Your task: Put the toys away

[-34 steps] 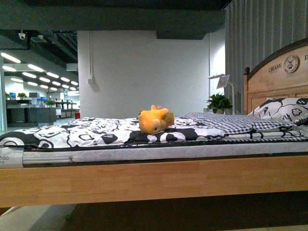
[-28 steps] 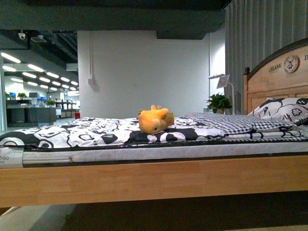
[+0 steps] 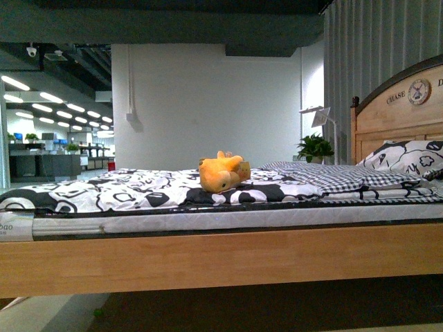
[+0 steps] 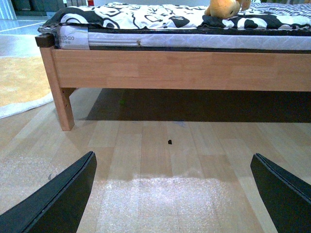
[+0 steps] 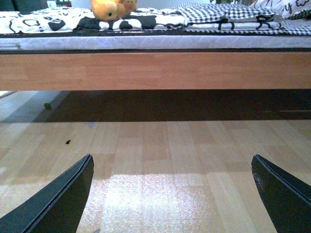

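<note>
We see the orange plush toy [image 3: 220,173] lying on the black-and-white bedcover [image 3: 138,191], near the middle of the bed [image 3: 208,259]. Our left gripper [image 4: 173,158] and right gripper [image 5: 171,158] hang low over the wooden floor [image 4: 146,145], both spread wide and empty.

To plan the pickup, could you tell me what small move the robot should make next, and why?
Probably raise the left end effector above the bed frame: it and the right end effector hang open, low over the floor, facing the frame, while the plush toy lies untouched up on the bedcover.
</note>
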Tool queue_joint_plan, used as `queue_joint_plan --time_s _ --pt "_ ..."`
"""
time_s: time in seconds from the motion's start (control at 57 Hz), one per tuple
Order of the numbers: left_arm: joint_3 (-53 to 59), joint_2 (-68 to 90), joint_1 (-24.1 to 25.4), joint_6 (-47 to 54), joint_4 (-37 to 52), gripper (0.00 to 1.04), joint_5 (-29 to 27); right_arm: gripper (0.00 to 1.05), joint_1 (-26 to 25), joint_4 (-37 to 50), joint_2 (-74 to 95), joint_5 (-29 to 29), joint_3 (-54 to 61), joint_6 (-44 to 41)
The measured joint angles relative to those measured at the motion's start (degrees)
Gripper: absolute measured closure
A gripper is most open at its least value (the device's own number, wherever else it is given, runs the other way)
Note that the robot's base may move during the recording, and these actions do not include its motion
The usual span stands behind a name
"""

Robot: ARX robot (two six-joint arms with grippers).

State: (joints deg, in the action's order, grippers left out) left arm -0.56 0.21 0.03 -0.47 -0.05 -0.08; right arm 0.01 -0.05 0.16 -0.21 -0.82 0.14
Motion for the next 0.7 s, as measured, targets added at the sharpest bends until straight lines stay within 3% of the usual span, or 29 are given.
queue_joint_plan --time_s 0.702 --pt "0.0 0.0 0.0 0.0 0.0 0.06 0.0 0.07 0.0 0.0 0.0 0.0 0.0 0.0"
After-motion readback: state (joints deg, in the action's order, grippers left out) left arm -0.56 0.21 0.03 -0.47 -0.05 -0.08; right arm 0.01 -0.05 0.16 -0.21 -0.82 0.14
